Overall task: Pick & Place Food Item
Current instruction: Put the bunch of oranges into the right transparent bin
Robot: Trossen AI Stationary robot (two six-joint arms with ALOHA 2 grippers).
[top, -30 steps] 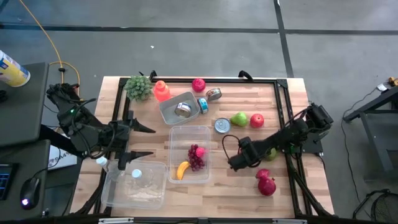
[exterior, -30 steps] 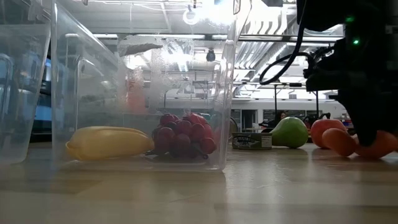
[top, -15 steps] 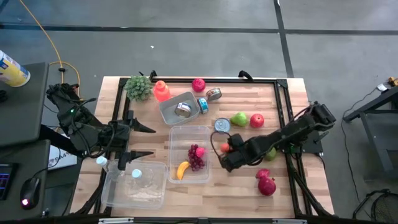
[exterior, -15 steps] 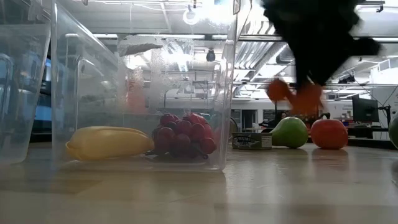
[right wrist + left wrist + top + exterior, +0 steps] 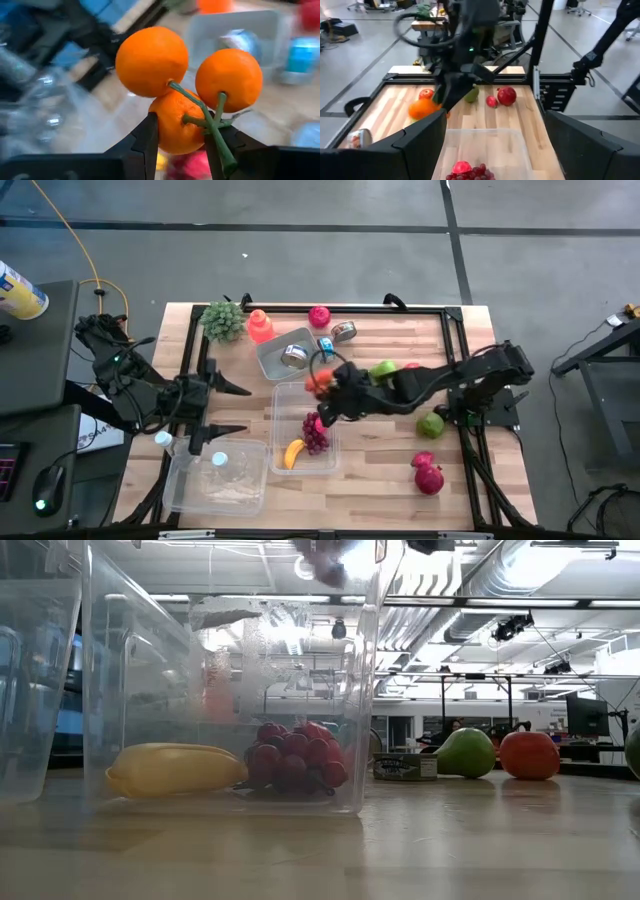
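Note:
A cluster of three oranges [image 5: 175,95] on green stems sits in my shut right gripper [image 5: 180,140]. In the high view the oranges [image 5: 318,383] hang in the air over the far edge of the clear container [image 5: 330,395]. That container holds a banana [image 5: 292,453] and red grapes [image 5: 316,432], both lying on its floor. In the left wrist view the oranges [image 5: 422,108] show beyond the container's far wall. My left gripper [image 5: 238,408] waits open at the table's left side, beside the container. My right gripper pinches the lowest orange of the cluster [image 5: 172,125] between its two fingers [image 5: 149,137]. The arm reaches in from the table's right side. The cluster is lifted clear of the table, and the two other oranges and the stems [image 5: 212,125] stick out past the fingertips.
A grey tray [image 5: 272,360] with a can, loose cans [image 5: 343,331], a green plant [image 5: 222,320] and an orange bottle [image 5: 259,327] stand at the far side. A pear [image 5: 383,369], a green apple [image 5: 430,424] and pomegranates [image 5: 427,475] lie right. A second clear tub [image 5: 215,477] stands near left.
My right gripper, shut on the oranges, has lifted them off the table at the right and carried them up and toward the table's left and far side, to above the clear container's far edge. In the low view it has risen out of the picture.

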